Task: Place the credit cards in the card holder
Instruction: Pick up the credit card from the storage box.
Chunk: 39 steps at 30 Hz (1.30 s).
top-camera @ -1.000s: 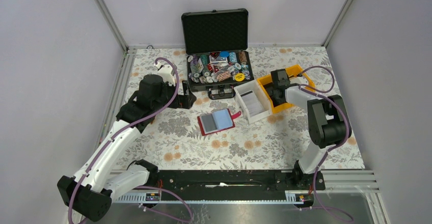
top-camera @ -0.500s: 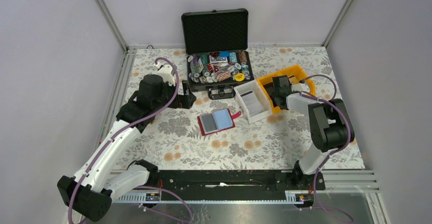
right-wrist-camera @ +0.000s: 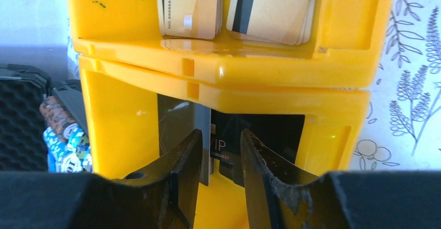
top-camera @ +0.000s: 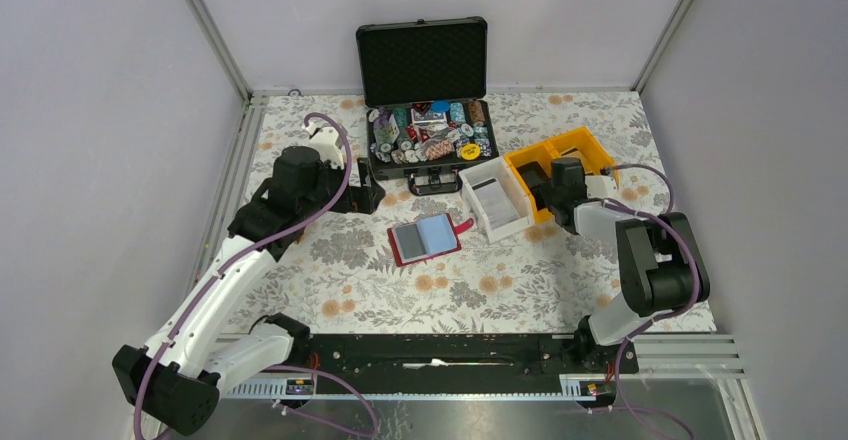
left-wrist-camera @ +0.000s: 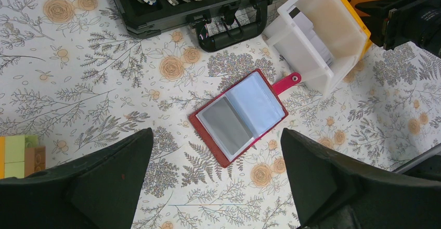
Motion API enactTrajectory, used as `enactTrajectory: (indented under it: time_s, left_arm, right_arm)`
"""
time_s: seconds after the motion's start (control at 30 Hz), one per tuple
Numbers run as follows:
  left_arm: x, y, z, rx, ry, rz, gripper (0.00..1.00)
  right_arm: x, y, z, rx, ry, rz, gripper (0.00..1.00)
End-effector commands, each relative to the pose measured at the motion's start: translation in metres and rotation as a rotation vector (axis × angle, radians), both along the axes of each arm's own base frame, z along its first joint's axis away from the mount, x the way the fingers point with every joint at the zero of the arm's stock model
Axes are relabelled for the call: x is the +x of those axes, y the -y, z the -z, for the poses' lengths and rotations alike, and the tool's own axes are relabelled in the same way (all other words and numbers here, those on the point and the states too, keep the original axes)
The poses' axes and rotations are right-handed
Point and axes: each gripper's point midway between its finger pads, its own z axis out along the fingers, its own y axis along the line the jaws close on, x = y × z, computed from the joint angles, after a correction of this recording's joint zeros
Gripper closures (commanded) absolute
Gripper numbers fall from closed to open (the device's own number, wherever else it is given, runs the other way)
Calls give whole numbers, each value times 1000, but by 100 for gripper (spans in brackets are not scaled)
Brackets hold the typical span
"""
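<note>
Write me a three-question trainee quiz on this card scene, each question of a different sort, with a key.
1. True or false: the card holder lies unfolded, inner slots facing up.
2. The credit cards in the yellow bin compartment beyond the right hand are: A green; B tan-gold; C red.
3. Fill in: the left hand hangs to the left of the card holder with its jaws ___, holding nothing.

Key: 1 true; 2 B; 3 open.

Pale lilac walls enclose a floral-patterned table; even light.
</note>
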Motion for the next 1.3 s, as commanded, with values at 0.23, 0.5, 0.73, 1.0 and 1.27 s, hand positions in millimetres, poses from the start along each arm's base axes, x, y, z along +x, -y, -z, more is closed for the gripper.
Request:
enactTrajectory:
  time_s: [0.23,0.5,0.73,1.0,1.27]
  left_arm:
    - [5,-1,-14,0,60,-7,1]
    - [5,-2,-14,2,61,-8,1]
    - [5,-2,-13,3,60,-9,1]
    - [5,-2,-14,3,62,-8,1]
    - [5,-2,-15,1,66,-8,1]
  right_arm:
    - [14,-4,-4,91,94,-39,59]
    - [19,-4,10,93,56,-32,63]
    - [18,-2,20,89,21,-14,64]
    - [25,-4,26,92,21,-17,65]
    - [33,-7,29,103,46,-30,67]
